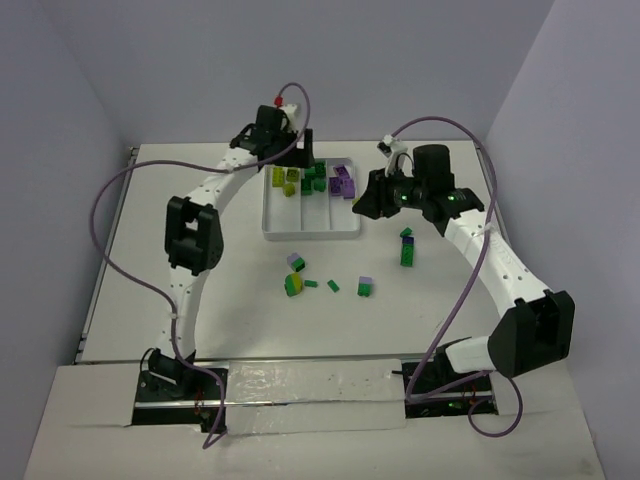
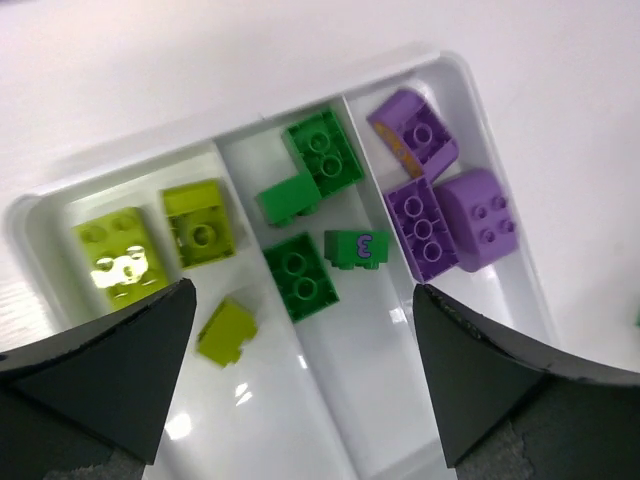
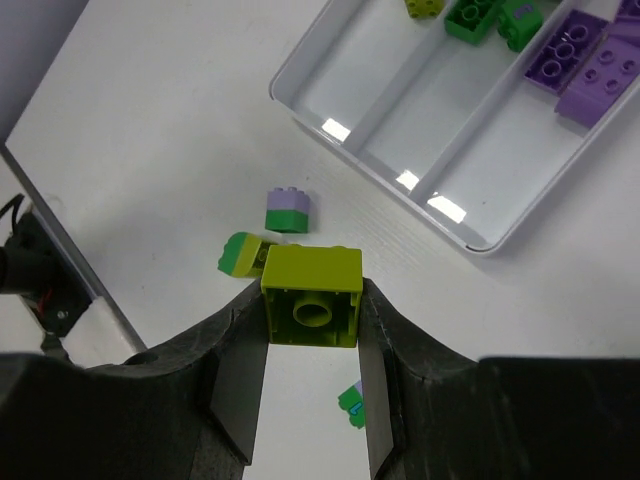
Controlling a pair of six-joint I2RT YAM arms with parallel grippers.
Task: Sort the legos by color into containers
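The white three-compartment tray [image 1: 312,228] holds yellow-green bricks [image 2: 201,223] in its left compartment, green bricks [image 2: 301,274] in the middle one and purple bricks [image 2: 423,228] in the right one. My left gripper [image 2: 305,380] is open and empty above the tray's far end [image 1: 293,158]. My right gripper [image 3: 312,305] is shut on a yellow-green brick [image 3: 312,297] and holds it above the table, beside the tray's right edge [image 1: 372,203]. Several loose legos lie on the table in front of the tray: a lilac-on-green brick [image 3: 288,211] and a yellow-green and green one [image 3: 238,255].
A green stack with a purple top [image 1: 407,249] stands right of the tray. Small green pieces [image 1: 333,286] and a lilac-green brick [image 1: 365,287] lie in front. The tray's near rim [image 3: 300,110] shows in the right wrist view. Purple cables arc over both arms.
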